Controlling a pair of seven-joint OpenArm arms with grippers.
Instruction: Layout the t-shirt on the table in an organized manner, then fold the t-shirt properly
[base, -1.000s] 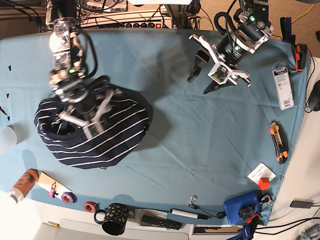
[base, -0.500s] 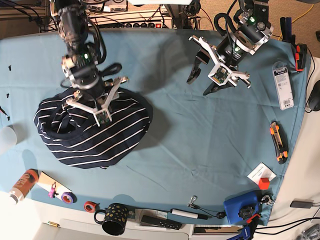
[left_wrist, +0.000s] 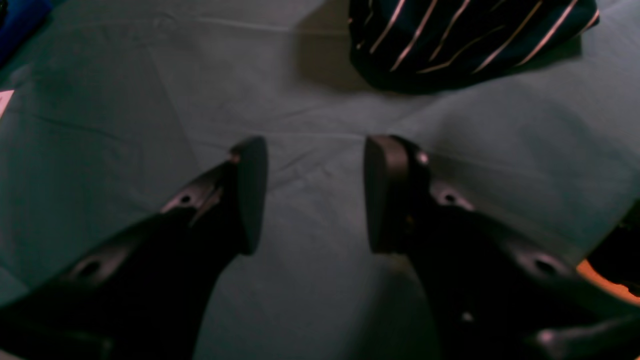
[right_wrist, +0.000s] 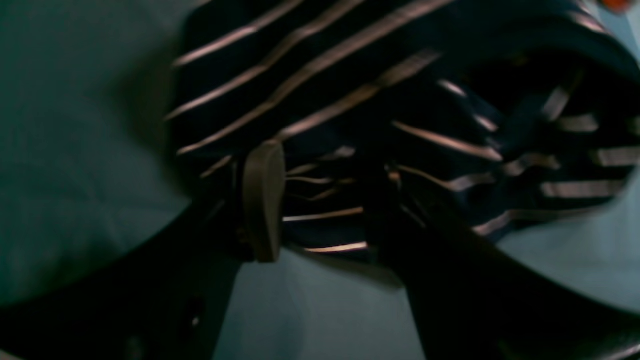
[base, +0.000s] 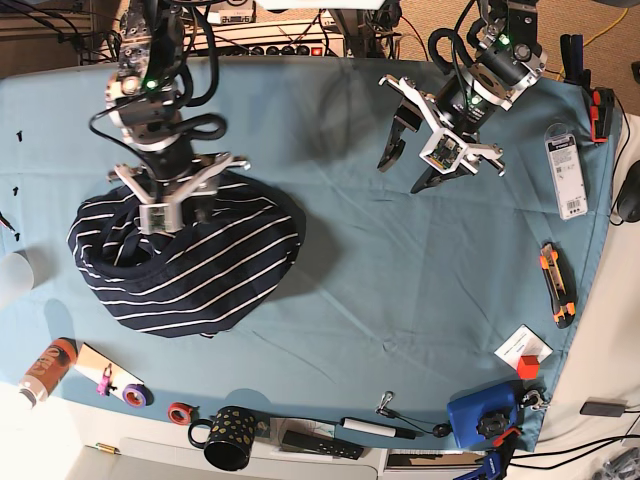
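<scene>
I see the t-shirt (base: 190, 265) as dark navy with thin white stripes spaced well apart, lying on a teal-blue tabletop (base: 400, 270) edged in white. Toward five o'clock there is a blue box (base: 480, 415), and a black mug (base: 232, 438) with pale dots at seven. An orange-and-black cutter (base: 557, 285) sits at three o'clock.

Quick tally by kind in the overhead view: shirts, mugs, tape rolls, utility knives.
Crumpled navy t-shirt with white stripes: 1
Black ceramic mug with gold dots: 1
Small tape rolls, purple and red: 2
Orange-and-black utility knife: 1
Total: 5
</scene>
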